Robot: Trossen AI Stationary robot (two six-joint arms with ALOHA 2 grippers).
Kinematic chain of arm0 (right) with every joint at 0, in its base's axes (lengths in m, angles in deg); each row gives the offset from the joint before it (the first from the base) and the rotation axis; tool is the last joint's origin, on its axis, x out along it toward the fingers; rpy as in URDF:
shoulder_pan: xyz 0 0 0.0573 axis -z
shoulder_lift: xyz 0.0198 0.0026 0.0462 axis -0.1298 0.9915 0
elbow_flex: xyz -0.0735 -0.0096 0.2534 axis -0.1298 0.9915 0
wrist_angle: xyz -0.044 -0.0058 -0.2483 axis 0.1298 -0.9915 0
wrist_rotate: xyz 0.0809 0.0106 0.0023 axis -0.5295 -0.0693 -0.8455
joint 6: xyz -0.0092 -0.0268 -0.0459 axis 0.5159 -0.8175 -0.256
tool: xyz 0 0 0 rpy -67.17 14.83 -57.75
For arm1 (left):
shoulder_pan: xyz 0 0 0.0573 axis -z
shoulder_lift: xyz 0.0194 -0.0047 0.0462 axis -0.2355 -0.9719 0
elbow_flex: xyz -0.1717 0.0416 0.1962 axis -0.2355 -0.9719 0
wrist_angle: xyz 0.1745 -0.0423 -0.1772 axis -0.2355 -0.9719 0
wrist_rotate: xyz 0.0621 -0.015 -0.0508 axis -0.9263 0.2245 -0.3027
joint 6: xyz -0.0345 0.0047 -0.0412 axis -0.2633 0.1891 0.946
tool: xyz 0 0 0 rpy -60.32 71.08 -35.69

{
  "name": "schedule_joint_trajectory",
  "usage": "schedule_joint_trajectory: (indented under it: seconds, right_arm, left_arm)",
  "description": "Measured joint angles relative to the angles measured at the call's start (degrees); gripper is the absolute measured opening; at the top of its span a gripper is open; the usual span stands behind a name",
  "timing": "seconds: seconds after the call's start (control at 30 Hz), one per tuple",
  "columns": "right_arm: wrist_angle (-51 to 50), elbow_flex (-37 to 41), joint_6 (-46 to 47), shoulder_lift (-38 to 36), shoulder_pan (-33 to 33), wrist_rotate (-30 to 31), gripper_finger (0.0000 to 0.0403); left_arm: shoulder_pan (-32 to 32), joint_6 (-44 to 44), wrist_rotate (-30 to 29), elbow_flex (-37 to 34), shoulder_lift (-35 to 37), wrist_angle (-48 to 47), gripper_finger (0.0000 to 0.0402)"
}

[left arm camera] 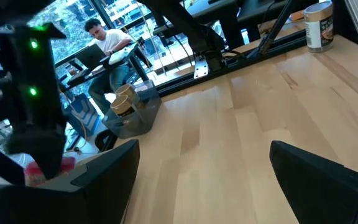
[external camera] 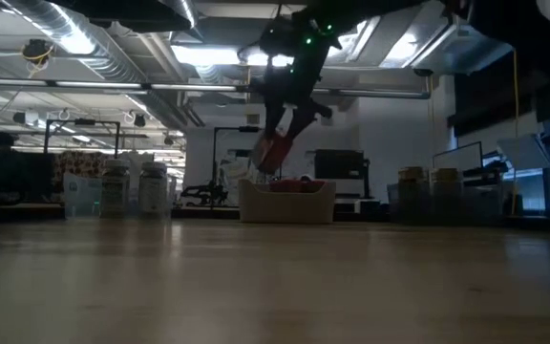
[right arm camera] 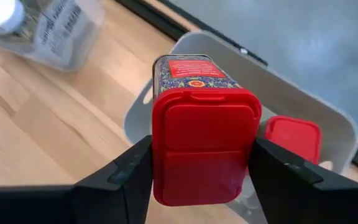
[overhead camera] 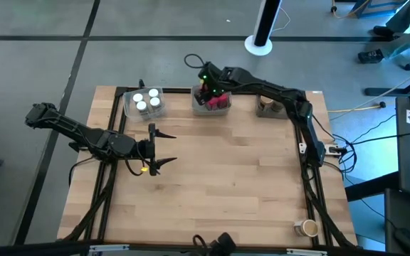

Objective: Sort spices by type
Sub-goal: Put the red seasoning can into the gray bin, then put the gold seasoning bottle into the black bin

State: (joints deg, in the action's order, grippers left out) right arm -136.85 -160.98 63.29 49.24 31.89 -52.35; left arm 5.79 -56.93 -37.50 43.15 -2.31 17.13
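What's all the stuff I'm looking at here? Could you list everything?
White-capped jars: four, white tops, in the clear tray at the table's far left.
Red packets: several, exact count hidden, in the middle tray.
Held red packet: one, red lid, above the middle tray.
Tan jars: at least two, brown, in the far right tray.
Lone tan jar: one, at the near right table corner.
Table: one, light wood.
People: at least two, in the room behind.
Left tool: open, over bare table.
Right tool: shut on the held red packet.
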Motion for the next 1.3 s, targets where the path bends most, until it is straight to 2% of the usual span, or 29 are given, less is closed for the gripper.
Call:
schedule_joint_trajectory:
  seconds: [0.57, 0.83, 1.3]
  right_arm:
    - [0.67, 0.04, 0.09, 8.15, -0.07, -0.80, 0.0223]
    - [1.96, 0.70, 0.09, 8.56, -0.07, -1.12, 0.0223]
    - [3.48, 0.57, -0.02, 9.52, -0.12, -1.64, 0.0282]
  left_arm:
    - [0.00, -0.42, 0.00, 0.00, 0.00, 0.02, 0.0347]
    - [0.01, -0.42, 0.00, 0.00, 0.00, 0.03, 0.0347]
    - [0.01, -0.39, 0.00, 0.00, 0.00, 0.00, 0.0347]
